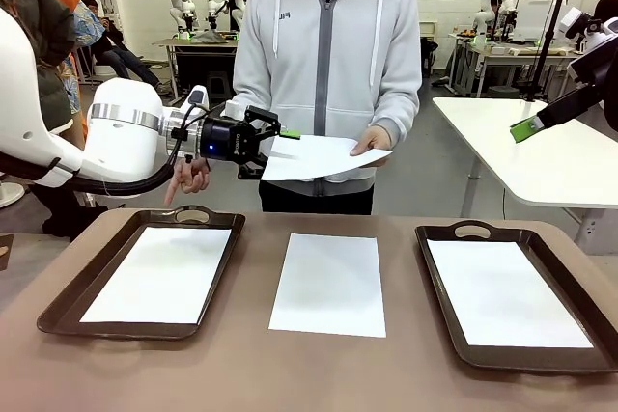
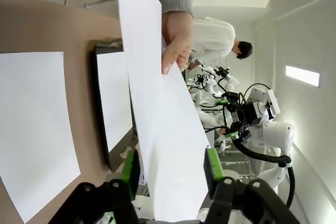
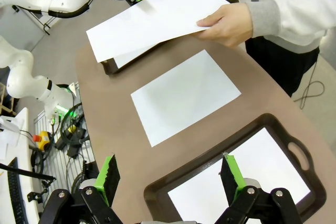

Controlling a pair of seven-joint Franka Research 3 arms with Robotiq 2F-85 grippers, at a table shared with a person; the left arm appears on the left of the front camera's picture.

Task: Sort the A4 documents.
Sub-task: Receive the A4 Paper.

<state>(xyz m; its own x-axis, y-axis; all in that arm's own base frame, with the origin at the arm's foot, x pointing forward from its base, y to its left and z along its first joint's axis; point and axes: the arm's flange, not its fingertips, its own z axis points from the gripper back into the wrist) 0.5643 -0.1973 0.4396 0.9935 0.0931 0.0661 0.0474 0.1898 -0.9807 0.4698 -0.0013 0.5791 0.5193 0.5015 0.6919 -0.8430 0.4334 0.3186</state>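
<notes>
Left gripper (image 1: 272,151), jaws parted, straddles one edge of a white A4 sheet (image 1: 323,156) a person's hand (image 1: 372,142) holds above the brown table (image 1: 319,373). Left tray (image 1: 126,330) and right tray (image 1: 521,359) each carry a sheet (image 1: 159,272); a loose sheet (image 1: 328,284) lies between them.

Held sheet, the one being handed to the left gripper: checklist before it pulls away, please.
1. Sheet between left gripper pads: ok.
2. Jaws shut on it: not ok, pads stand apart.
3. Person's hand off the sheet: not ok, holds far edge.
4. Other hand clear of arm: not ok, just below gripper.
5. Right gripper out of the way: ok, open, up near right tray.
</notes>
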